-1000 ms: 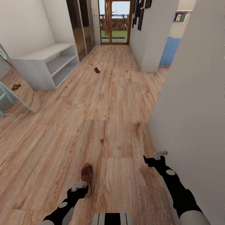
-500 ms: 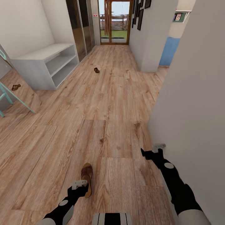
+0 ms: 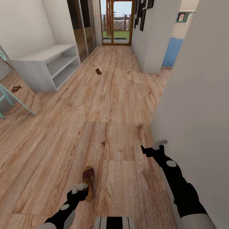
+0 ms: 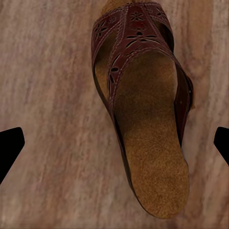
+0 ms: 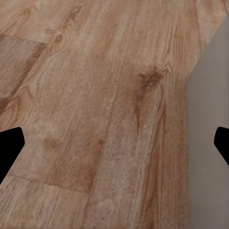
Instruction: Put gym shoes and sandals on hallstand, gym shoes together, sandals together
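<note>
— Where does the near sandal (image 3: 88,183) lie against the left pincer (image 3: 80,188)?

— Flat on the corridor floor (image 3: 117,127), just beside it and partly under it. The left wrist view looks straight down on the sandal (image 4: 143,109), between fingertips (image 4: 9,148) spread wide, released.

— And the head view?

— It adds a second sandal (image 3: 98,71) far up the corridor, near a low white shelf bench (image 3: 47,65). The right pincer (image 3: 152,149) hangs beside the wall (image 3: 197,95), also released, over bare planks (image 5: 95,119).
</note>
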Motion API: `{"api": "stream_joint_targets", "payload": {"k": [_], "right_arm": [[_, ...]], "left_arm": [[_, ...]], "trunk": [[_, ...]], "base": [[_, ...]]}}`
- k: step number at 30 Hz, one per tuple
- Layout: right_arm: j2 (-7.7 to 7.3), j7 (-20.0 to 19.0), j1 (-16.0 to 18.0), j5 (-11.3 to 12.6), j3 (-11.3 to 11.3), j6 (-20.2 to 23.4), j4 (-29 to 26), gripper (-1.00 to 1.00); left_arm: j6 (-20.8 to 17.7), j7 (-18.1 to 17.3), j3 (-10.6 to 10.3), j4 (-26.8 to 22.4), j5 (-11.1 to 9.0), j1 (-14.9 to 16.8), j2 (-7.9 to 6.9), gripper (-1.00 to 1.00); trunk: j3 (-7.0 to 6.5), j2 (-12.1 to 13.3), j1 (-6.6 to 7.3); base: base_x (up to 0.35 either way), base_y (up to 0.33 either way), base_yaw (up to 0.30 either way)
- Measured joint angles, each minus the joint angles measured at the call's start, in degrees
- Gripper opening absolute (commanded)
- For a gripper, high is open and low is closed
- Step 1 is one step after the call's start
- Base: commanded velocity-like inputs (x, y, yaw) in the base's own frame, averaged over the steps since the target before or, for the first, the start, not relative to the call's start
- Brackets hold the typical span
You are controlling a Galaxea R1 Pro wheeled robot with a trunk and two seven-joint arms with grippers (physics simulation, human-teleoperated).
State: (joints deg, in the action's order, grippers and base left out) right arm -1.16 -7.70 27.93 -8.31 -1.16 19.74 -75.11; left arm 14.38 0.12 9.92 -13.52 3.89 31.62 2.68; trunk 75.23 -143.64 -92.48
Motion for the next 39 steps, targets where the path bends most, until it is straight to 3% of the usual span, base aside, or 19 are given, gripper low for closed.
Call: {"api": "stream_joint_targets", "payload": {"k": [19,39], "right_arm": [[0.13,0.1,0.0,0.0,-0.2,3.4,-0.7,1.00],[0.12,0.1,0.0,0.0,-0.2,3.5,-0.9,1.00]], "left_arm": [[0.1,0.1,0.0,0.0,0.0,-0.2,0.07,1.00],[0.1,0.1,0.0,0.0,0.0,-0.2,0.09,1.00]], "trunk": [[0.00,0.0,0.00],[0.00,0.0,0.00]], "base": [[0.000,0.000,0.000],[0.000,0.000,0.000]]}}
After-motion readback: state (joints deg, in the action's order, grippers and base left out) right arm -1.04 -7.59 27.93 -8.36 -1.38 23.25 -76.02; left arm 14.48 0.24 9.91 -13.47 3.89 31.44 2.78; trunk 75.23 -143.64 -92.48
